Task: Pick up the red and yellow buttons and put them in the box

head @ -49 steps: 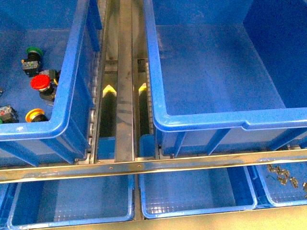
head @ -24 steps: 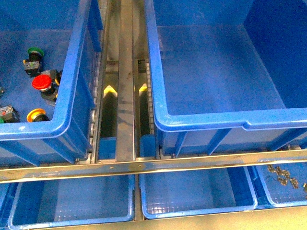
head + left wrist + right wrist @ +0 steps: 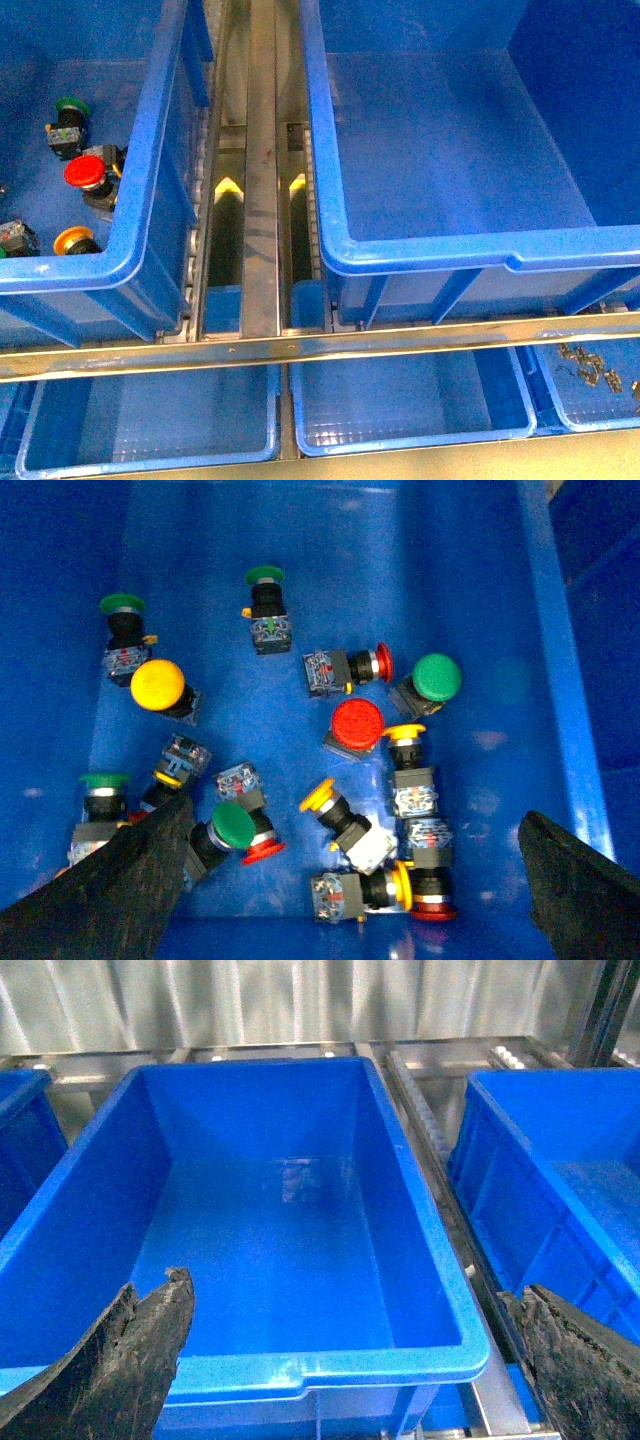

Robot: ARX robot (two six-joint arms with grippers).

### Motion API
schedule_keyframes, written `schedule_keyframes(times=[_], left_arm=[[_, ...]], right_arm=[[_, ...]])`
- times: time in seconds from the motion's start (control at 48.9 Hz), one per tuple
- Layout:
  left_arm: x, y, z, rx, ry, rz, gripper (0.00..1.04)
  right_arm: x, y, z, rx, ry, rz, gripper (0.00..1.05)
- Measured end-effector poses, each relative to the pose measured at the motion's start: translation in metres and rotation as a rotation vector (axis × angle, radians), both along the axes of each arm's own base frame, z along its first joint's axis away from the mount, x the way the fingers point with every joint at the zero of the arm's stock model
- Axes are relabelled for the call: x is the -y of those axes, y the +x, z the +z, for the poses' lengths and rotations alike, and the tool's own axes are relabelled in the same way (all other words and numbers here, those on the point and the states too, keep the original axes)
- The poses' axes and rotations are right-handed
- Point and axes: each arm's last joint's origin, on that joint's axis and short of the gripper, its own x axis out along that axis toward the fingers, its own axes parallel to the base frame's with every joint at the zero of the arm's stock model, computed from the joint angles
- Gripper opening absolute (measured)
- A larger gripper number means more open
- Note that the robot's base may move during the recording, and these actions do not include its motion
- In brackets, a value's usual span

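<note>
A green-capped button [image 3: 70, 106] lies far back in the left blue bin [image 3: 150, 230]. A metal roller track [image 3: 262, 200] runs along the bin's right side. Shallow blue trays [image 3: 400, 400] line the near edge, and the rightmost holds small metal clips [image 3: 590, 368].

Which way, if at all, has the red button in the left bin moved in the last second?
No: the red button lies just as close to the left bin's wall as before.
</note>
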Motion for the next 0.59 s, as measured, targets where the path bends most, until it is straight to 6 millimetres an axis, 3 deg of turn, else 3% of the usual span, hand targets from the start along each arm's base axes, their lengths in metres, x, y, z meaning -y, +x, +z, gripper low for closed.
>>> schedule_keyframes(times=[0.102, 0.225, 0.388, 0.593], left_arm=[[-0.011, 0.021, -0.01, -0.047, 0.036, -0.028, 0.97], [-0.021, 0.052, -0.039, -0.174, 0.03, -0.127, 0.97], [-0.021, 0.069, -0.064, -0.248, 0.025, -0.198, 0.97], [-0.018, 0.088, -0.075, -0.272, 0.036, -0.25, 0.97]], right_arm=[[0.0, 0.0, 0.0, 0.0, 0.0, 0.0, 0.99], [0.0, 0.0, 0.0, 0.0, 0.0, 0.0, 0.99], [0.0, 0.0, 0.0, 0.0, 0.0, 0.0, 0.99], [0.0, 0.0, 0.0, 0.0, 0.0, 0.0, 0.99]])
